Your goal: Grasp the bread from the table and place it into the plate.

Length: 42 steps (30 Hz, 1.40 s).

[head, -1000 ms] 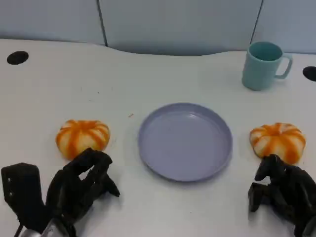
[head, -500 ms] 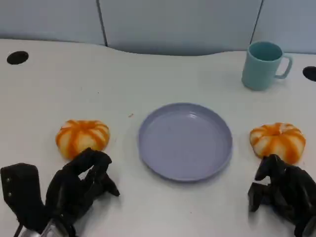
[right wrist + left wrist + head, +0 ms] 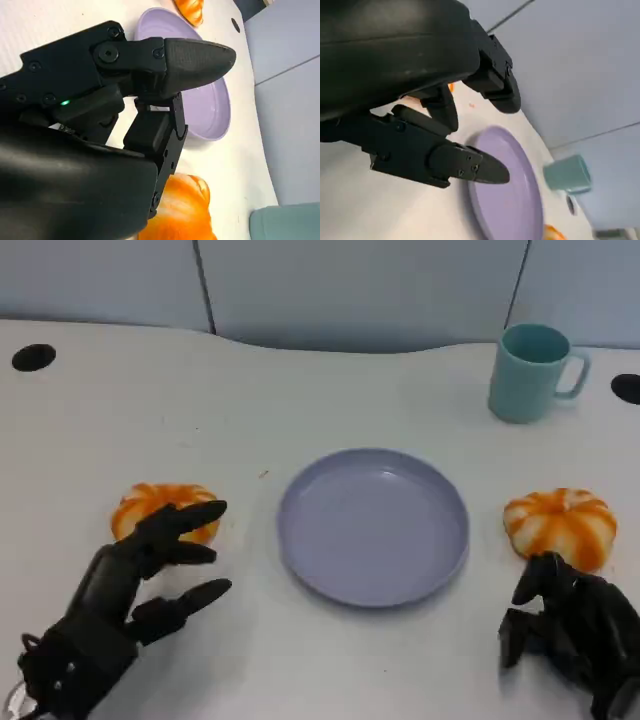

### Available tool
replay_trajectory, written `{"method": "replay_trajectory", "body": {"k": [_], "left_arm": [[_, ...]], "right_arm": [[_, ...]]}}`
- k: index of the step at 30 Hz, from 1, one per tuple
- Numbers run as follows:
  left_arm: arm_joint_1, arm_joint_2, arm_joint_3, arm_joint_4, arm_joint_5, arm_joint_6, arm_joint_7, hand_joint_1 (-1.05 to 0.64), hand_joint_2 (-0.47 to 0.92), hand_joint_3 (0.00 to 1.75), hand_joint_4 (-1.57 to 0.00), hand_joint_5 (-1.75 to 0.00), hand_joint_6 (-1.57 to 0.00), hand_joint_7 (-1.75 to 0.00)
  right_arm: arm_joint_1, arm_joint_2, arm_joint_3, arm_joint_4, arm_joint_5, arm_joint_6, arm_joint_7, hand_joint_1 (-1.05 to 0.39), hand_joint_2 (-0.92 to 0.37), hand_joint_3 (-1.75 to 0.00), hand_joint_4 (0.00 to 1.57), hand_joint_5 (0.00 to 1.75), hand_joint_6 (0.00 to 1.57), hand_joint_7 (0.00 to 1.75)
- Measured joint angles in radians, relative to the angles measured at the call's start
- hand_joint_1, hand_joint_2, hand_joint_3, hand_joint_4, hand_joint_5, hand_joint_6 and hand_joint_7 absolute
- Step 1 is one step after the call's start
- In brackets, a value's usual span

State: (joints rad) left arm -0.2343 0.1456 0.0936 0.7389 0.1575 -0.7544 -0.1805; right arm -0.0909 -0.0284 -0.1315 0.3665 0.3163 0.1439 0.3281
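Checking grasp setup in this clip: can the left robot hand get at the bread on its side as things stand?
Probably yes. The left robot hand is open, its fingers reaching over the near edge of the left bread, with nothing between them. The plate lies apart to the side.

Teal mug (image 3: 533,372) upright at the white table's (image 3: 330,390) far right.

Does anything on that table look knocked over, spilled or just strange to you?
Nothing stands out. The teal mug stands upright, the purple plate lies flat and bare, and a striped orange bread sits on each side of it: left bread, right bread. No spills or damage visible.
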Motion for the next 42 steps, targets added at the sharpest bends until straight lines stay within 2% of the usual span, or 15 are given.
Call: {"method": "replay_trajectory", "body": {"k": [1,3,7,9,14,19,25,28,33,36,42], "left_arm": [[-0.005,0.02,-0.013,0.0,0.052,-0.007,0.042,-0.66,0.92,0.05,-0.01,-0.7,-0.32,-0.03],[-0.013,0.054,-0.038,-0.005,0.147,-0.01,0.132,-0.68,0.92,0.03,0.0,-0.49,-0.27,-0.02],[-0.033,0.148,-0.11,-0.059,0.395,0.004,0.332,-0.69,0.92,0.02,0.0,-0.4,-0.24,-0.01],[-0.044,0.172,-0.135,-0.079,0.445,0.026,0.39,-0.78,0.91,0.01,0.0,-0.25,-0.19,-0.02],[-0.093,0.266,-0.228,-0.163,0.663,0.21,0.469,-0.83,0.9,0.0,0.0,-0.13,-0.15,0.0],[-0.155,0.305,-0.326,-0.208,0.801,0.385,0.481,-0.81,0.89,0.0,0.0,-0.04,-0.12,0.0],[-0.251,0.308,-0.426,-0.11,0.815,0.457,0.439,-0.78,0.86,0.0,0.0,-0.03,-0.1,0.0],[-0.295,0.304,-0.455,-0.046,0.798,0.454,0.437,-0.71,0.79,0.0,-0.02,-0.03,-0.11,-0.01],[-0.406,0.271,-0.511,0.197,0.753,0.415,0.4,-0.73,0.8,0.01,0.0,-0.01,-0.09,0.0],[-0.485,0.226,-0.564,0.331,0.754,0.423,0.361,-0.73,0.8,0.01,0.0,0.0,-0.08,-0.01],[-0.573,0.16,-0.636,0.476,0.756,0.458,0.337,-0.72,0.8,0.0,0.0,0.0,-0.07,0.0]], "right_arm": [[0.0,0.001,0.001,0.0,-0.001,0.0,0.0,-0.46,-0.92,-0.51,1.18,1.47,1.08,1.38],[-0.001,0.001,0.002,0.001,-0.003,-0.001,0.0,-0.45,-0.92,-0.52,1.18,1.48,1.09,1.38],[-0.003,0.003,0.002,0.004,-0.004,-0.005,0.005,-0.45,-0.92,-0.52,1.18,1.48,1.09,1.39],[-0.002,0.004,0.002,0.004,-0.004,-0.007,0.006,-0.44,-0.92,-0.52,1.18,1.48,1.08,1.38],[-0.003,0.012,0.002,0.005,-0.007,-0.01,0.005,-0.45,-0.92,-0.52,1.18,1.47,1.07,1.38],[-0.004,0.013,-0.001,0.005,-0.007,-0.009,0.005,-0.44,-0.92,-0.52,1.18,1.46,1.07,1.38],[-0.003,0.014,-0.001,-0.001,-0.007,0.001,0.004,-0.43,-0.92,-0.49,1.18,1.46,1.08,1.39],[-0.001,0.015,-0.002,-0.003,-0.007,0.0,0.004,-0.44,-0.92,-0.5,1.18,1.46,1.08,1.38],[0.001,0.014,-0.001,0.006,-0.01,-0.02,0.019,-0.45,-0.92,-0.5,1.19,1.46,1.09,1.37],[0.0,0.013,-0.003,0.004,-0.01,-0.016,0.019,-0.45,-0.92,-0.5,1.21,1.45,1.11,1.36],[0.0,0.016,-0.002,-0.006,-0.008,0.002,0.013,-0.45,-0.92,-0.5,1.2,1.45,1.11,1.38]]}}
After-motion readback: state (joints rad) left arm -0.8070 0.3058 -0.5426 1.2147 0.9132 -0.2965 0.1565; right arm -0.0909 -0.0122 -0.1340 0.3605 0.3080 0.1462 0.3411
